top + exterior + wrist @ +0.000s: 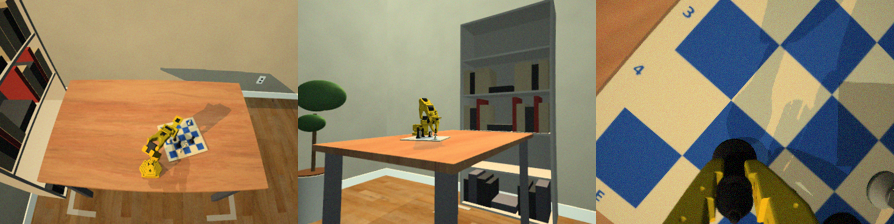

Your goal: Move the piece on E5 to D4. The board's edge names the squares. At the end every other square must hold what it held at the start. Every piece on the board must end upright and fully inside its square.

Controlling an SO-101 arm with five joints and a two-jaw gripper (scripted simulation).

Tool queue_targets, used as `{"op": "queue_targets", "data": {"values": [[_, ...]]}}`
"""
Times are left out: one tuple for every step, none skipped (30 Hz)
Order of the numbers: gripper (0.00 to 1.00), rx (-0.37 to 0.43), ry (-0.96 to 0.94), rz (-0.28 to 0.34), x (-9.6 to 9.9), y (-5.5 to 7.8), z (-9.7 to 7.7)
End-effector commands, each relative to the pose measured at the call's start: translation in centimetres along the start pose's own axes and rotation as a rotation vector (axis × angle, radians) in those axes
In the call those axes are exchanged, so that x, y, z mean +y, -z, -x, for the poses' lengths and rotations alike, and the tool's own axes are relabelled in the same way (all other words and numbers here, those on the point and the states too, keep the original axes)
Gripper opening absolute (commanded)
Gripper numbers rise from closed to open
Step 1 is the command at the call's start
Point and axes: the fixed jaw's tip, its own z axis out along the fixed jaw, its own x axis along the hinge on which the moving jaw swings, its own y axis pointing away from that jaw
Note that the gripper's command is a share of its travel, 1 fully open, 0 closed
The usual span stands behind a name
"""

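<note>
My gripper (734,200) is shut on a black chess piece (734,172). In the wrist view the piece hangs upright over a blue square (721,137) that lies one square in from the edge label 4. I cannot tell whether its base touches the board. The small blue and cream board (183,138) lies on the wooden table just in front of the arm, and my gripper (171,134) is low over its far-left part. In the side view my gripper (434,130) points down at the board (425,138).
A white piece (883,189) stands two squares to the right of the held one, and another black piece (841,219) shows at the bottom edge. Other black pieces (191,140) and white pieces (190,122) stand on the board. The arm's base (149,168) sits near the table's front.
</note>
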Motion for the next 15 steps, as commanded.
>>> {"op": "queue_targets", "data": {"values": [[0.00, -0.003, -0.004, -0.004, -0.21, 0.21, 0.27], [0.00, -0.003, -0.004, -0.004, -0.21, 0.21, 0.27], [0.00, -0.003, -0.004, -0.004, -0.21, 0.21, 0.27], [0.00, -0.003, -0.004, -0.004, -0.21, 0.21, 0.27], [0.00, -0.003, -0.004, -0.004, -0.21, 0.21, 0.27], [0.00, -0.003, -0.004, -0.004, -0.21, 0.21, 0.27], [0.00, -0.003, -0.004, -0.004, -0.21, 0.21, 0.27], [0.00, -0.003, -0.004, -0.004, -0.21, 0.20, 0.27], [0.00, -0.003, -0.004, -0.004, -0.21, 0.19, 0.26], [0.00, -0.003, -0.004, -0.004, -0.21, 0.18, 0.25], [0.00, -0.003, -0.004, -0.004, -0.21, 0.16, 0.24], [0.00, -0.003, -0.004, -0.004, -0.21, 0.13, 0.23], [0.00, -0.003, -0.004, -0.004, -0.21, 0.09, 0.21], [0.00, -0.003, -0.004, -0.004, -0.21, 0.05, 0.18], [0.00, -0.003, -0.004, -0.004, -0.21, 0.00, 0.15]]}}
